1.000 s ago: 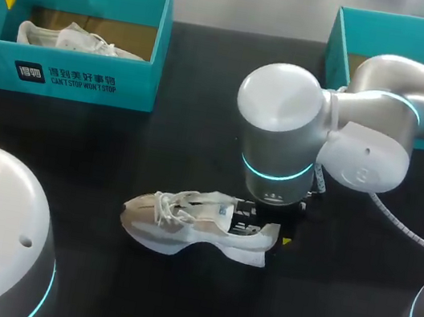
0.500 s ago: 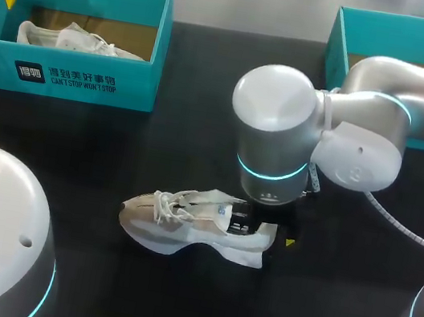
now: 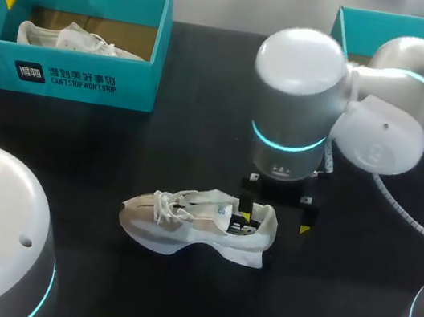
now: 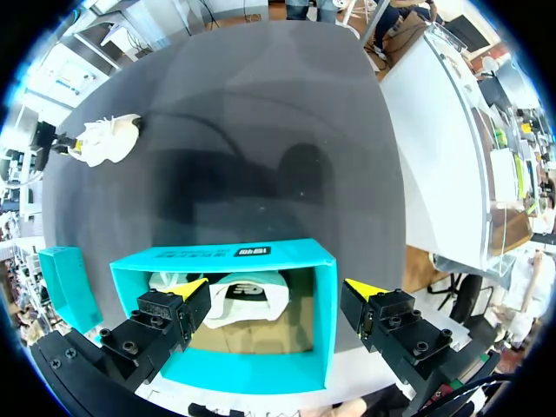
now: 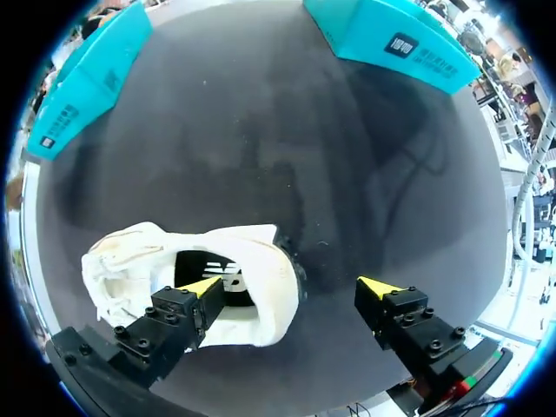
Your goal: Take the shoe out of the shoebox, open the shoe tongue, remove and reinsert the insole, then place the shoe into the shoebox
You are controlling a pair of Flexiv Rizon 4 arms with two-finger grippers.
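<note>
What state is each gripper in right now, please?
Left gripper: open, empty, with the teal cardboard shoebox ahead of it.
Right gripper: open, holding nothing, at the heel of the white lace-up sneaker.

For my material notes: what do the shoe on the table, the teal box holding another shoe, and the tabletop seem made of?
Shoe: off-white fabric upper, likely mesh, soft laces, smooth foam-like sole.
Box: matte teal cardboard, brown unprinted inside.
Tabletop: black, matte, low glare; material unclear.
</note>
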